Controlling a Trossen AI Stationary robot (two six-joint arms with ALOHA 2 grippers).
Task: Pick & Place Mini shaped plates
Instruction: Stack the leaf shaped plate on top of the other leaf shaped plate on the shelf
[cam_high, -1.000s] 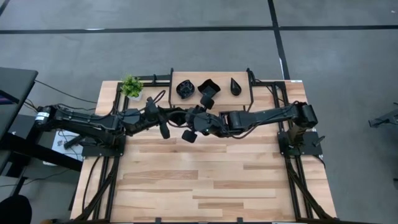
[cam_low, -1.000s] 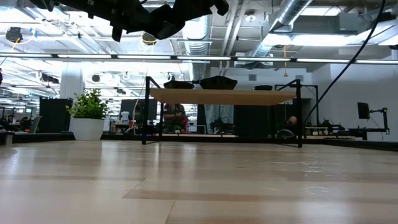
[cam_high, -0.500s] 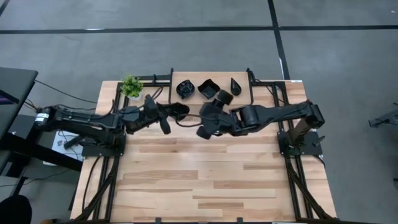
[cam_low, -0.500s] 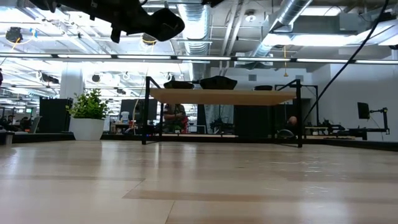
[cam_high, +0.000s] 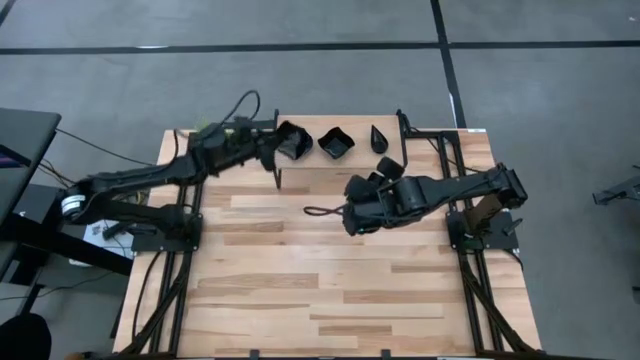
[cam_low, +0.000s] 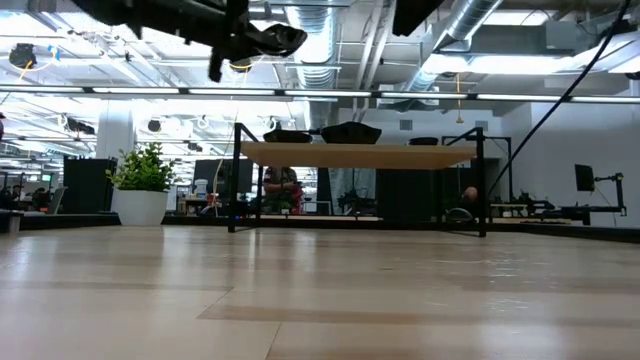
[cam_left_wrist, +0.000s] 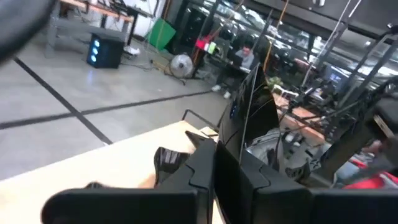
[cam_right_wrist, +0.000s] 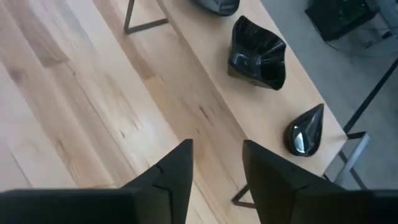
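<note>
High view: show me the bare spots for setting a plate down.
The table's whole near half, in front of both arms, is bare wood. So is the patch left of the open right pincer. Crowded: the raised shelf, with the wavy square plate, the teardrop plate and the left pincer at a third plate.

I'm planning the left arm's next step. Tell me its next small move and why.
Probably ease the left gripper a little further onto the leftmost plate to grasp its rim. It is already right at that plate on the raised shelf. The wavy square plate and teardrop plate lie apart from it, and the right gripper hangs open over the table.
</note>
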